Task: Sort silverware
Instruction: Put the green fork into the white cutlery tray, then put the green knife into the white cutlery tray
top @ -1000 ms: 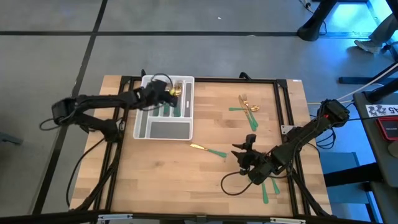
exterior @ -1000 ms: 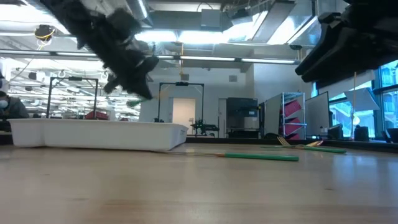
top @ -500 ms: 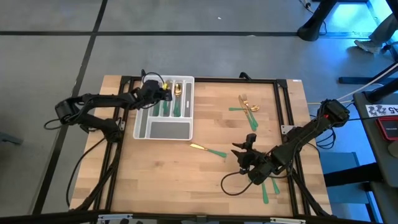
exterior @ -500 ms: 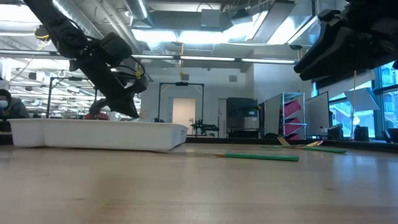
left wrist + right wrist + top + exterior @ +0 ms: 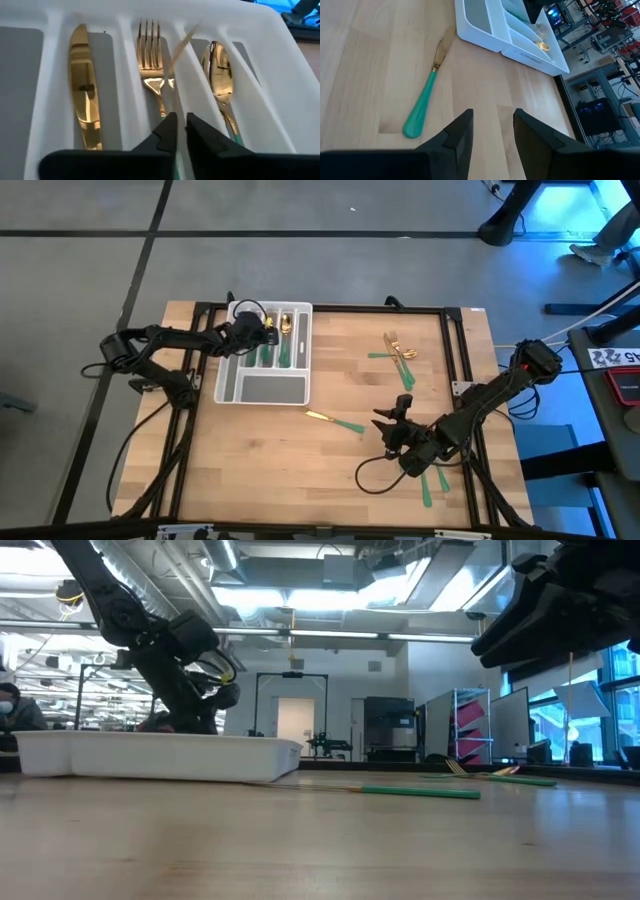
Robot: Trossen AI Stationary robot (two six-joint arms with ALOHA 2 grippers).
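wooden bench (image 5: pixel 250 450) fills the frame's middle. left end effector (image 5: pixel 180 131), fingers nearly together and holding nothing, hovers over the fork (image 5: pixel 151 65) in the tray (image 5: pixel 228 385), upper left. right end effector (image 5: pixel 491 131), apart and empty, hangs near a knife (image 5: pixel 427 95) lower right.

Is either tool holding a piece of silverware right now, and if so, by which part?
Neither. The left tool, over the white plastic tray, has nothing between its fingers; the right tool is open above a green-handled gold knife on the table.

A white label with printed black characters at the right edge.
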